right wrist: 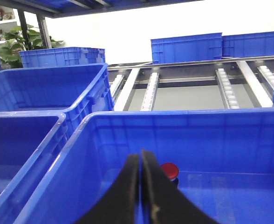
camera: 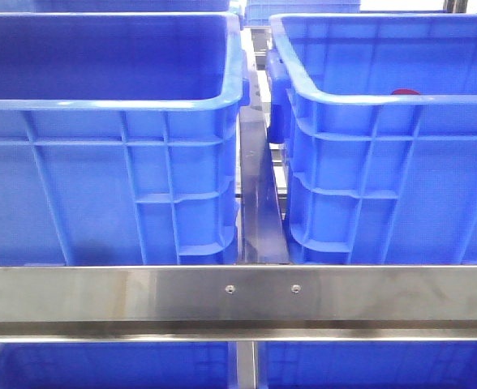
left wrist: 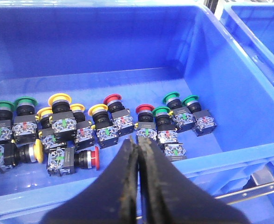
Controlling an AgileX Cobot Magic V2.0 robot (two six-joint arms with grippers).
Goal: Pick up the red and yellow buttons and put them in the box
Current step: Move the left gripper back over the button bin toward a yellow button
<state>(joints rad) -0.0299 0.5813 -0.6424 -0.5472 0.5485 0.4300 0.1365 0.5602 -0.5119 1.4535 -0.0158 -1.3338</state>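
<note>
**Both pincers pressed together, nothing picked yet**

Steel rail (camera: 238,304) runs nearest the front cam, w/ two blue crates behind it: left crate (camera: 109,186) and the box (camera: 393,178) on the right, narrow gap between. No arm shows here; a red sliver peeks over the box's near rim.

Left wrist view: left gripper (left wrist: 138,149) has its jaws pressed together, holding nothing, hovering above the near wall of the left crate. On the crate floor lies a jumble of push-button units, i.e. the red and yellow buttons (left wrist: 111,119) mixed w/ green-capped ones (left wrist: 172,99). Some stand cap-up, a few lie on their sides.

Right wrist view: right gripper (right wrist: 140,161) is likewise closed and empty, over the box; one red button (right wrist: 169,171) already sits inside it.

Judgement: units look rigid, light, hard plastic; domed caps prob. slippery. Better hold is across the squarish black body below the cap, jaws spread first.
</note>
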